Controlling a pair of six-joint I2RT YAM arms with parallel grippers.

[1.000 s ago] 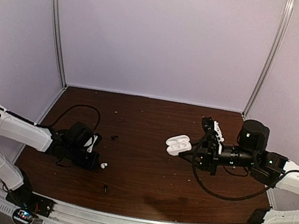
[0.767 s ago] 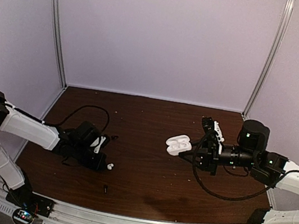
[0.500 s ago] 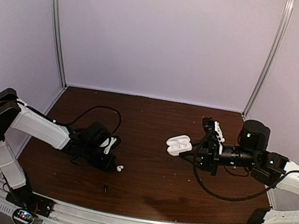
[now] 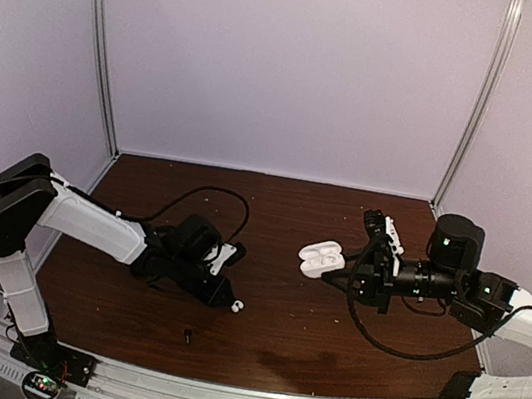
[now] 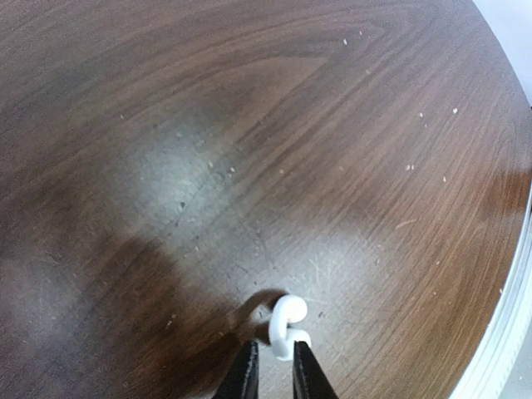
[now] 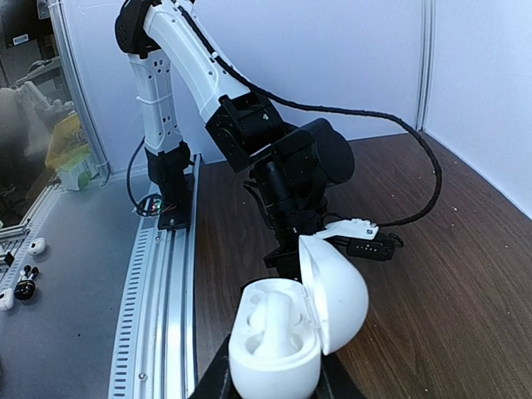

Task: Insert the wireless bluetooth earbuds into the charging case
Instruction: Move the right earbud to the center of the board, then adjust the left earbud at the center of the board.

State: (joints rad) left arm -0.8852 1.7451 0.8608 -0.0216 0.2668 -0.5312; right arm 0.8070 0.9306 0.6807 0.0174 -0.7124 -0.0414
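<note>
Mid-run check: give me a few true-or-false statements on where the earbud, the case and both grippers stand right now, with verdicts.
1. The charging case has its lid open. True.
2. The right gripper is empty. False: it is shut on the charging case.
3. The left gripper pinches a white earbud between its fingertips. False: its fingers are open, and the earbud lies loose at their tips.
4. That earbud already sits in the charging case. False: it is at the left gripper's tips, well apart from the case and to its left in the top view.
</note>
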